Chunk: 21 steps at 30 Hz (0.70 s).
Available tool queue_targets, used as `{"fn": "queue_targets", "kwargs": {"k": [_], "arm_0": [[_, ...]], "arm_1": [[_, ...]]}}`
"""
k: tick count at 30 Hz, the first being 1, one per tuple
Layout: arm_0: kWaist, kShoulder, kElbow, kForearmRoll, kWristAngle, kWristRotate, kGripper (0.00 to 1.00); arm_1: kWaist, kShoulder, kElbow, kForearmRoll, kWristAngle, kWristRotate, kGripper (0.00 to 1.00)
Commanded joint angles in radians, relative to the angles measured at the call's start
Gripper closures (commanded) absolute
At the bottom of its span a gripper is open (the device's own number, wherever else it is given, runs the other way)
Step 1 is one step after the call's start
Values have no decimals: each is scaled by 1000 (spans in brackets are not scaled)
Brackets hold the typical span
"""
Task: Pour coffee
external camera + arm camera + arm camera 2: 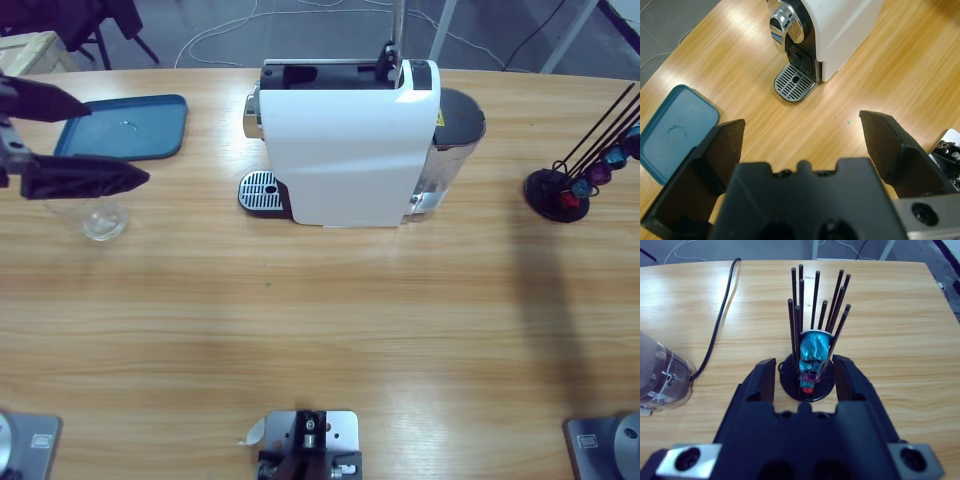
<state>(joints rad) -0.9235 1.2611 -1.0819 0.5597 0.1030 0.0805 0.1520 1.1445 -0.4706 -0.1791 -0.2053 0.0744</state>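
Early stage, nothing poured yet. Left gripper (802, 145) hangs over the table's left end, jaws spread wide, holding nothing; glass cup (103, 218) sits on the table just below it in the high view, well apart from the machine. Drip grate (795, 82) of the white coffee machine (350, 145) is bare, no cup under the spout. Blue tray (130, 127) lies beyond the cup. Right gripper (805, 371) has jaws partly open either side of a blue capsule (812, 352) on the capsule rack (809, 385), not visibly gripping. Left to do, likely: capsule loaded, cup placed, brew
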Motion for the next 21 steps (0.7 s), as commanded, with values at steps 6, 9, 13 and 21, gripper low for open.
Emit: {"fn": "queue_targets", "kwargs": {"k": [6, 9, 13, 21], "arm_0": [[5, 12, 40, -11, -13, -8, 0], [5, 12, 40, -11, -14, -8, 0], [5, 12, 40, -11, -14, -8, 0], [5, 14, 42, -11, -17, -8, 0]], "arm_1": [[-5, 51, 35, -31, 6, -11, 531], [-5, 80, 35, -42, 15, -11, 533], [-5, 97, 36, -43, 12, -10, 533], [-13, 116, 35, -69, 15, -8, 652]]}}
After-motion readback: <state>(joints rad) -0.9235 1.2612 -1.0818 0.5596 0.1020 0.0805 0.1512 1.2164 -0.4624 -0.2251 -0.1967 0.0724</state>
